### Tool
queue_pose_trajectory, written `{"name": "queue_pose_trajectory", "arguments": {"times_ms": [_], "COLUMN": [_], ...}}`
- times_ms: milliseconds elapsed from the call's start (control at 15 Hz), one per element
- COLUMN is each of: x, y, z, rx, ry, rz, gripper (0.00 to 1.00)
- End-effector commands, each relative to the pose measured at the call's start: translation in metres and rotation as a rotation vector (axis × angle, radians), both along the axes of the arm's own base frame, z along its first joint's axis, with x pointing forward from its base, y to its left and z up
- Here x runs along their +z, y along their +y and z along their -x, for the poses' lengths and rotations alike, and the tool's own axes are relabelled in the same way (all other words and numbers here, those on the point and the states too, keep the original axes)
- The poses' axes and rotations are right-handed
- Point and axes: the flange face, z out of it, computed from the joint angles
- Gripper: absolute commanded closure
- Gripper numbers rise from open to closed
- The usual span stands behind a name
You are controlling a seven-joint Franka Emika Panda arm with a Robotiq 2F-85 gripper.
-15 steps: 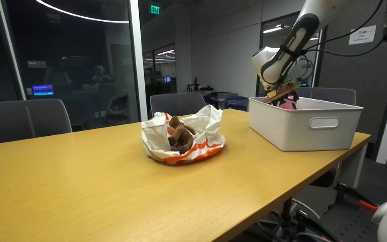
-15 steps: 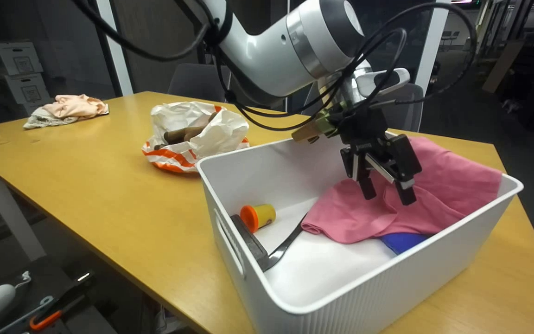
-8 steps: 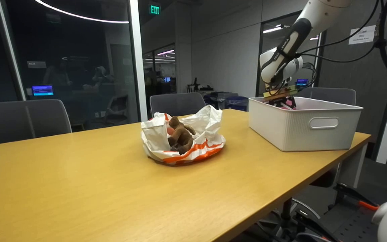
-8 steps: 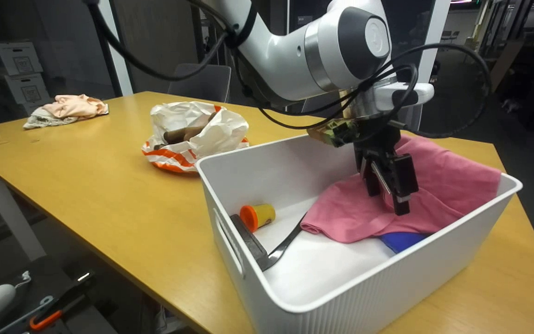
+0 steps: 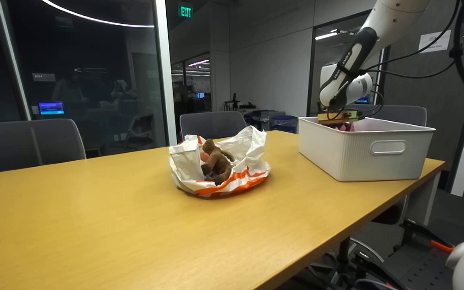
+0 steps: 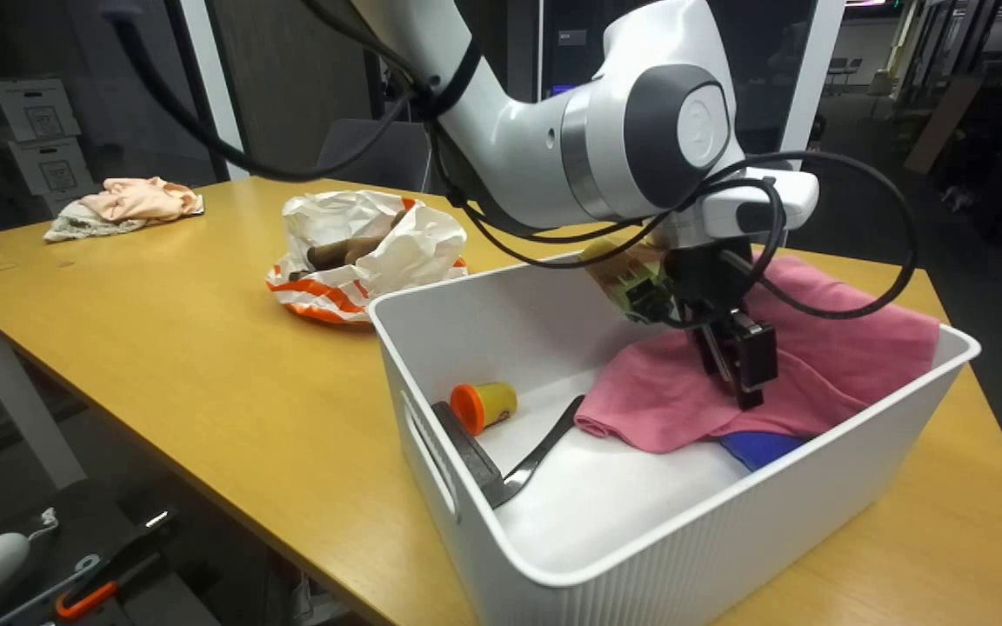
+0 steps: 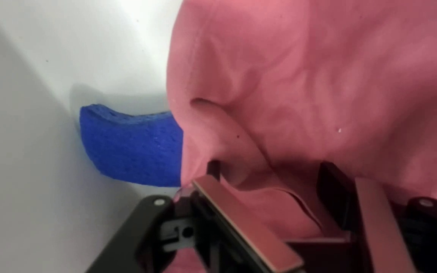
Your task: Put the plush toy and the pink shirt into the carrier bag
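Both jaws are spread over the pink shirt (image 7: 279, 94) in the white bin (image 6: 753, 539), part of it showing between them; contact we can't confirm. The wrist view shows us a blue piece (image 7: 133, 148) partly under the shirt but misses the yellow tub (image 6: 488, 405), visible in an exterior view. The plush toy (image 5: 219, 164) sits in the carrier bag (image 5: 251, 146) on the tabletop (image 5: 103, 225).

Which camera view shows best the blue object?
The wrist view: the blue object looks largest there, up to the covering shirt. The exterior views differ: in an exterior view a small piece peeks out, in an exterior view the bin wall hides it.
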Motion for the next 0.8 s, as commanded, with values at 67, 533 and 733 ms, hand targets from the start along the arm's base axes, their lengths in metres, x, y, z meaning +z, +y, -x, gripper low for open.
{"name": "queue_pose_trajectory", "arguments": {"times_ms": [67,533,733], "x": [0.007,0.021,0.036], "y": [-0.005,0.000,-0.001], "z": [0.020,0.028,0.027], "rx": [0.019,0.014,0.045], "ry": [-0.078,-0.122,-0.140], "rz": [-0.010,-0.048,-0.016], "gripper": [0.73,1.00,0.98]}}
